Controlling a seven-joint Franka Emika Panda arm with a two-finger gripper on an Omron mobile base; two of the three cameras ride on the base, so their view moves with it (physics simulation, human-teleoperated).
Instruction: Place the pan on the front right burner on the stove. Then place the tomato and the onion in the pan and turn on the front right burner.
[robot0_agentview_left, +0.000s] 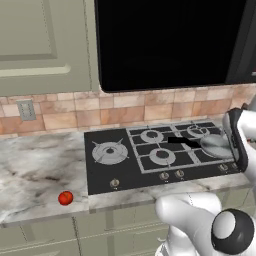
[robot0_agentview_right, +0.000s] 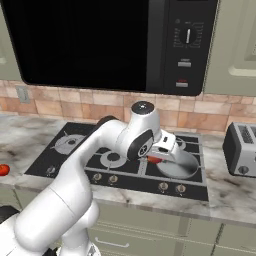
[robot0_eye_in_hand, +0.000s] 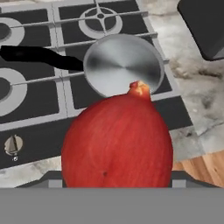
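The silver pan (robot0_eye_in_hand: 124, 63) sits on the grates at the stove's (robot0_agentview_left: 102, 172) front right, hiding the front right burner; its black handle (robot0_eye_in_hand: 39, 56) points left across the cooktop. My gripper (robot0_agentview_right: 156, 158) is shut on the red onion (robot0_eye_in_hand: 117, 140), which hangs just above and in front of the pan (robot0_agentview_right: 177, 165). The onion hides the fingertips in the hand view. The small red tomato (robot0_agentview_left: 65, 198) lies on the marble counter left of the stove, near the front edge, far from the gripper.
A dark toaster (robot0_agentview_right: 241, 149) stands on the counter right of the stove. Silver knobs (robot0_agentview_right: 163, 186) line the stove's front edge. A black microwave (robot0_agentview_right: 100, 40) hangs above the cooktop. The large star-shaped burner (robot0_agentview_left: 109, 151) is at the stove's left.
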